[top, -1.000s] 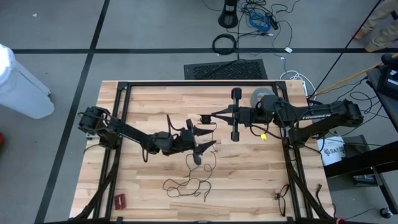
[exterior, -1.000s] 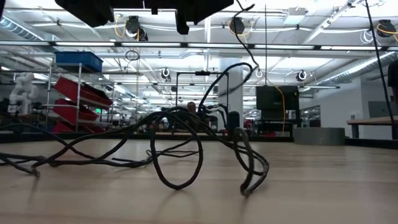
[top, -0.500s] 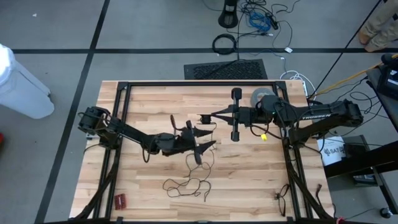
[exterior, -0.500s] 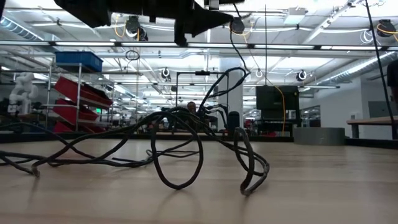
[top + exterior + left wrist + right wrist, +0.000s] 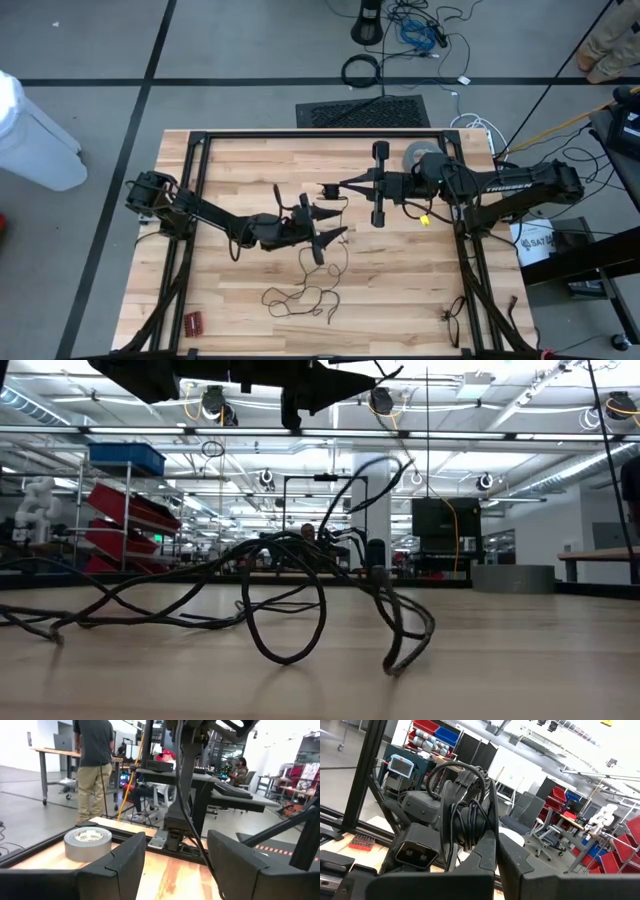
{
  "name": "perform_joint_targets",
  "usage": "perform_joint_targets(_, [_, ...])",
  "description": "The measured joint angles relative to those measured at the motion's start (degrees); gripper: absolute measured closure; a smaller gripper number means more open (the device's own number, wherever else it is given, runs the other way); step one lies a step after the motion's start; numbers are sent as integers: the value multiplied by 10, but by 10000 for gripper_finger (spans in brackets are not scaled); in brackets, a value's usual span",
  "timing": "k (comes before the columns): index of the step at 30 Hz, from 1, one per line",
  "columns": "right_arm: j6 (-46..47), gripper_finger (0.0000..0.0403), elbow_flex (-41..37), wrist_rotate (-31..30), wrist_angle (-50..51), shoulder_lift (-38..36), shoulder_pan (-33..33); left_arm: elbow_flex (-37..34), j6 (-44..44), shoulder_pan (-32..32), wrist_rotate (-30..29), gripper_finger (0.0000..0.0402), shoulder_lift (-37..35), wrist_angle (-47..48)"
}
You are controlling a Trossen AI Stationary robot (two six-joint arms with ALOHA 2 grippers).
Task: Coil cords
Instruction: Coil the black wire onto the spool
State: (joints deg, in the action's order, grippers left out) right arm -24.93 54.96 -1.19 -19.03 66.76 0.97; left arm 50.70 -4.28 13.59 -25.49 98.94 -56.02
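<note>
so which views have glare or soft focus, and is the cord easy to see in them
Low view: bright ceiling lights glare behind the cord, which reads as a sharp dark silhouette. High view: even light, the cord thin but visible. Left wrist view: the tape roll clear, near fingers soft.

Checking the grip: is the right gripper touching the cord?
Not directly. The right wrist view shows the right gripper shut on the rim of the black spool the cord is wound on.
</note>
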Motion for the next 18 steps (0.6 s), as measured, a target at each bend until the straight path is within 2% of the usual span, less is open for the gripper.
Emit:
perform_joint_targets(5, [-2, 403, 0, 0, 1, 0, 0, 0, 8, 2, 0, 201, 0, 6])
perform_joint_targets(13, [-2, 403, 0, 0, 14, 0, 0, 0, 21, 5, 0, 268, -6, 19])
perform_joint_targets(18, [-2, 403, 0, 0, 14, 0, 0, 0, 21, 5, -20, 311, -31, 82])
